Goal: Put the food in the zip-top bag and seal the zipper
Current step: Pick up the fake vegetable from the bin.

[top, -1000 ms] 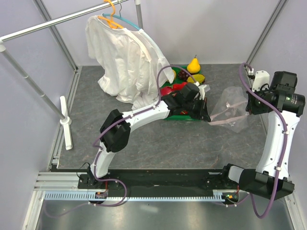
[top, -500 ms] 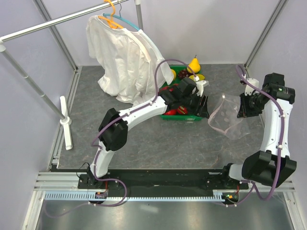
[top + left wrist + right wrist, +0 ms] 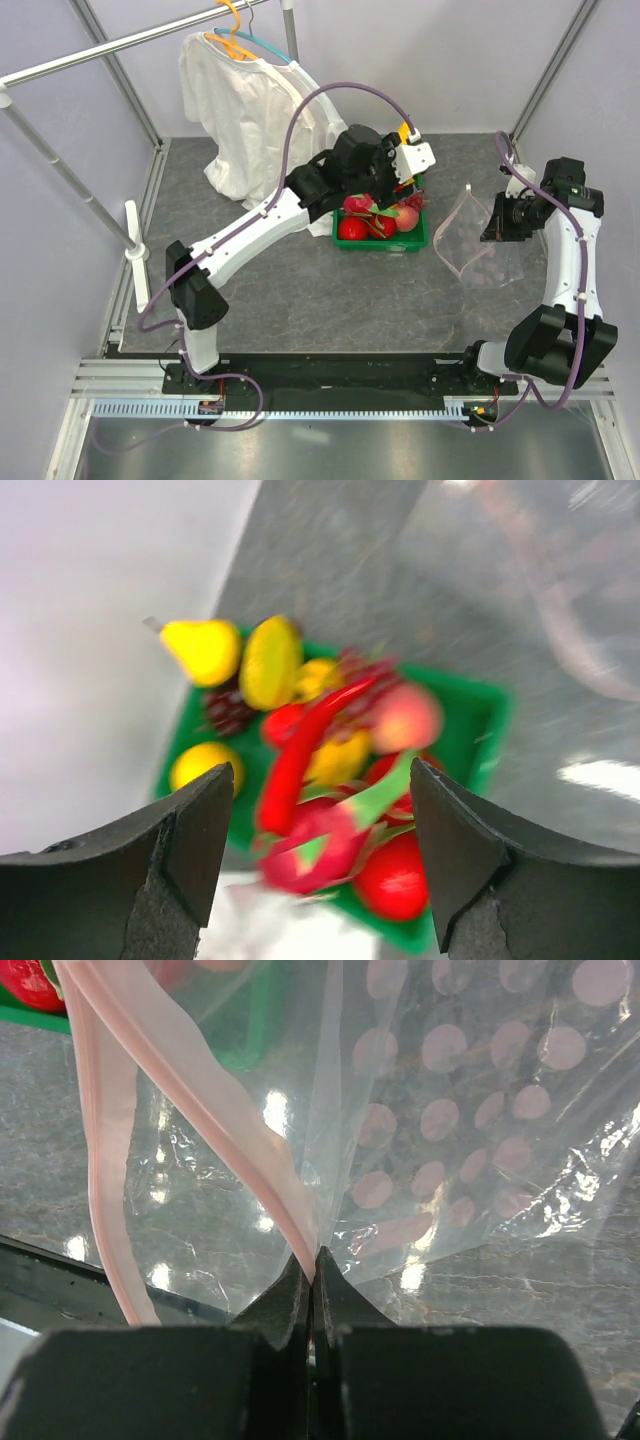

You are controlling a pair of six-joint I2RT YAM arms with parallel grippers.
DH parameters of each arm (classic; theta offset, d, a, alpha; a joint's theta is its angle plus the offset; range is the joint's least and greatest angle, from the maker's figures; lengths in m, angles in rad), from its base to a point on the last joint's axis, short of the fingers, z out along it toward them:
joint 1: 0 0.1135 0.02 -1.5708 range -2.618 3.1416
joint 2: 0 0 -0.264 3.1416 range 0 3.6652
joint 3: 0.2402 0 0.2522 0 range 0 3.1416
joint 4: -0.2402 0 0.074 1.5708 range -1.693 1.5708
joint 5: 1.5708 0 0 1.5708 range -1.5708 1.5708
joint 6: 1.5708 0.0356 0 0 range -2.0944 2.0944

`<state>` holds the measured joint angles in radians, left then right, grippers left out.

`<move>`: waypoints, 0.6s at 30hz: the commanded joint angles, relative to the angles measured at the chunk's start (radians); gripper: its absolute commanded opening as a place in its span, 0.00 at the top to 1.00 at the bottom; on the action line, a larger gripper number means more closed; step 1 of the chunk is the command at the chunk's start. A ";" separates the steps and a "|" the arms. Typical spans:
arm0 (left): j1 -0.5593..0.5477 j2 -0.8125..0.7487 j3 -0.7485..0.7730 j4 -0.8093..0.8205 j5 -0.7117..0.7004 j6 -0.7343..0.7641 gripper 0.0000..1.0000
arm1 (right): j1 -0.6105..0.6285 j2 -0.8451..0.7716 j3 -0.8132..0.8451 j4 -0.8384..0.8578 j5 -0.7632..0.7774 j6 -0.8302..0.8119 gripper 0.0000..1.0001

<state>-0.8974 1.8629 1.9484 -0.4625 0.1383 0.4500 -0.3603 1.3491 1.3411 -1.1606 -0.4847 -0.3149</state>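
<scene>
**Top view.** The green tray [image 3: 385,247] sits on the bench [image 3: 300,290] just below the left claw [image 3: 403,178]. It is heaped with toy food. The dragon fruit [image 3: 363,207] lies on top, with a round red fruit [image 3: 350,229] and a peach-coloured one [image 3: 408,217] beside it. The left arm covers the tray's far end, and from here I cannot tell how that claw's jaws stand. The zip-top bag [image 3: 478,250] hangs from the right claw [image 3: 493,231], on the side of the tray away from the white shirt [image 3: 255,120]. The zipper [image 3: 447,222] loops open toward the tray. The shirt hangs on a rail behind the left arm.

**Left wrist view, blurred.** The left claw [image 3: 320,780] is spread wide above the tray [image 3: 480,730] and touches nothing. Between its fingers lie the dragon fruit [image 3: 320,848] and the long red pepper [image 3: 300,750], which is slanted across the heap. A yellow piece [image 3: 340,758] under the pepper may be the banana bunch, but it is too smeared to be sure. Beyond the fingertips are the dark grapes [image 3: 228,708], and a yellow pear [image 3: 200,650] at the tray's far corner.

**Right wrist view.** The right claw [image 3: 313,1260] is pinched tight on the bag [image 3: 450,1110], right where the zipper [image 3: 100,1110] meets the film. The two pink strips meet at the upper left and part coming down, one to the tips, the other down the left side, away from them. The film carries pink dots. Through it show the bench and a corner of the tray [image 3: 250,1050]
</scene>
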 commanded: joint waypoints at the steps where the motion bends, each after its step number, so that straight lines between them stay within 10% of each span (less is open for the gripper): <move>1: 0.017 0.094 -0.002 0.039 -0.213 0.403 0.23 | -0.003 -0.053 -0.023 0.068 -0.049 0.054 1.00; 18: 0.037 0.370 0.092 0.101 -0.235 0.682 0.24 | -0.003 -0.028 -0.010 0.095 -0.049 0.074 1.00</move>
<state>-0.8661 2.2074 1.9785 -0.4046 -0.0803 1.0451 -0.3603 1.3216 1.3151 -1.0904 -0.5117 -0.2390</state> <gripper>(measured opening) 0.763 0.011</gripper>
